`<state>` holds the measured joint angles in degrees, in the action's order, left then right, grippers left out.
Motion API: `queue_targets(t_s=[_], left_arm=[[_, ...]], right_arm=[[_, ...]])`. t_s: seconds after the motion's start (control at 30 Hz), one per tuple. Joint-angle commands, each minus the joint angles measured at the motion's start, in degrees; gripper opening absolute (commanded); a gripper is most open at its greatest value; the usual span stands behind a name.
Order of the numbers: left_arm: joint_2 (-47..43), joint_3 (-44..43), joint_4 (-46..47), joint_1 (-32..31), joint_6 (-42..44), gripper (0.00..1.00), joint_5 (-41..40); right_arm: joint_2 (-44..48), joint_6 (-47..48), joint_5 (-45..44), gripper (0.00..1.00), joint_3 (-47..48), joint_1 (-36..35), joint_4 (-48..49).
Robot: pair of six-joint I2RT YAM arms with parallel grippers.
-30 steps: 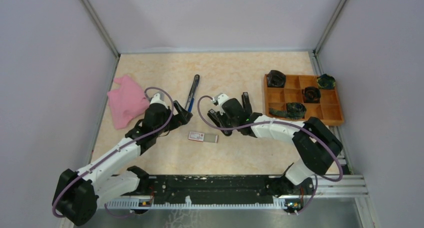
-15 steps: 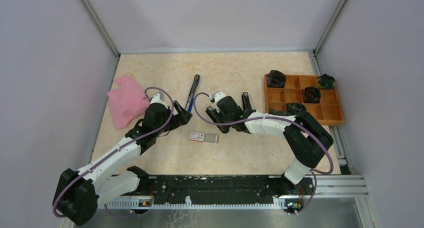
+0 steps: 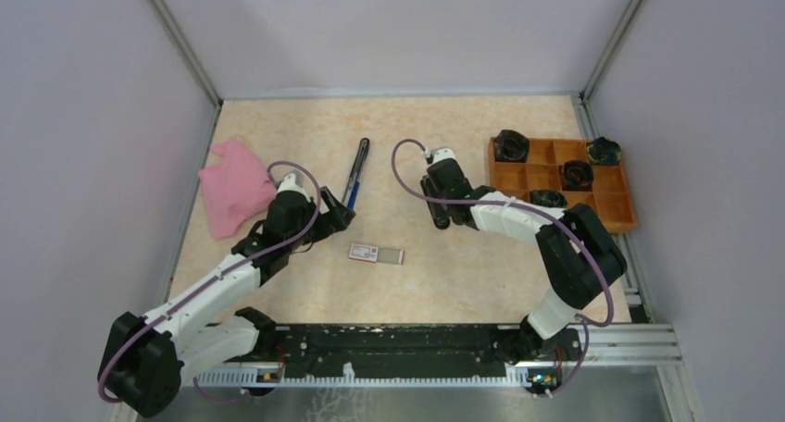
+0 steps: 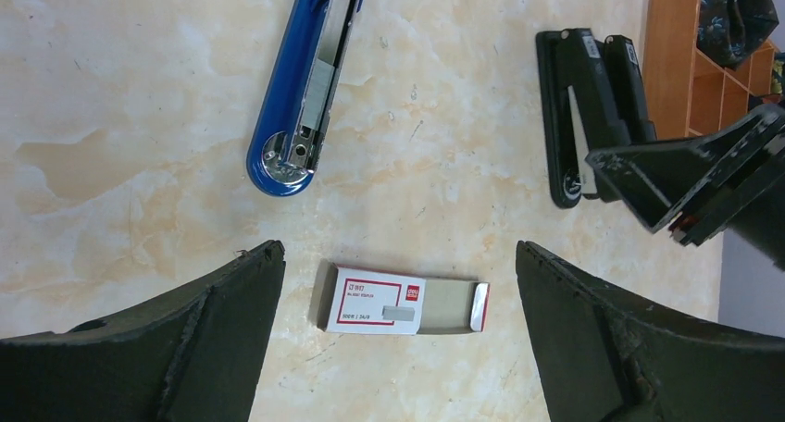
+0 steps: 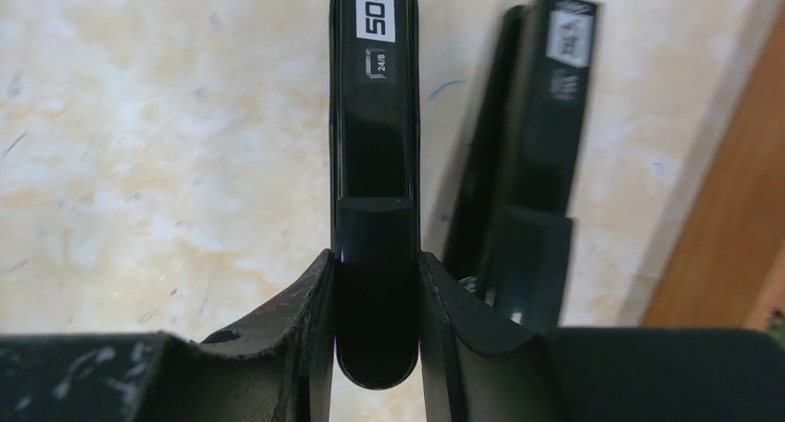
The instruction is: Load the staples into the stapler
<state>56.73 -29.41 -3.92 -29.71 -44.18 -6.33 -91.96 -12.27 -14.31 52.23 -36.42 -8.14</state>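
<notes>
Top external view suggests loading has barely begun: the staples point(image 3: 377, 254) lie boxed on the desk point(image 3: 463, 288) beneath the spread left hand point(image 3: 341, 215), while the right hand point(image 3: 437, 217), at their 2 o'clock, pinches the black stapler point(image 5: 375, 89), with nothing apparently inserted yet.

From high behind the robot we look down on the whole beige marbled table point(image 3: 417, 135). Our left wrist view hangs nearer, facing obliquely down. Both views share the flat white-and-red staple box point(image 3: 376, 254), which sits lower centre in the wrist frame point(image 4: 398, 301). Our right wrist view sits closest and low, looking along the black plastic stapler point(image 5: 374, 117). That stapler point(image 4: 579, 107) also shows at the left wrist view's upper right.
</notes>
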Motion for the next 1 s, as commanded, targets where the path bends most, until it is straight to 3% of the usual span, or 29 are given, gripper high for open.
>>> queue_targets(t_s=[0.0,0.23,0.33,0.8,0.97], left_arm=[[-0.86,-0.30,-1.20,0.55,-0.20,0.99,0.09],[-2.72,-0.02,-2.29,0.64,-0.07,0.99,-1.53],[-3.41,0.30,-2.33,0.78,0.06,0.99,-2.23],[-1.42,4.00,1.36,5.47,-1.49,0.99,1.16],[6.61,-2.23,0.79,5.78,2.38,0.99,-0.79]], right_arm=[[-0.24,-1.13,-5.01,0.26,4.88,2.30,-1.56],[3.70,-4.82,-2.99,0.53,5.98,1.41,-0.43],[5.31,-6.75,-1.90,0.59,5.74,-0.57,0.98],[-2.13,-13.43,1.32,0.66,9.19,-10.18,9.61],[-2.25,-14.18,1.75,0.66,6.84,-10.51,11.59]])
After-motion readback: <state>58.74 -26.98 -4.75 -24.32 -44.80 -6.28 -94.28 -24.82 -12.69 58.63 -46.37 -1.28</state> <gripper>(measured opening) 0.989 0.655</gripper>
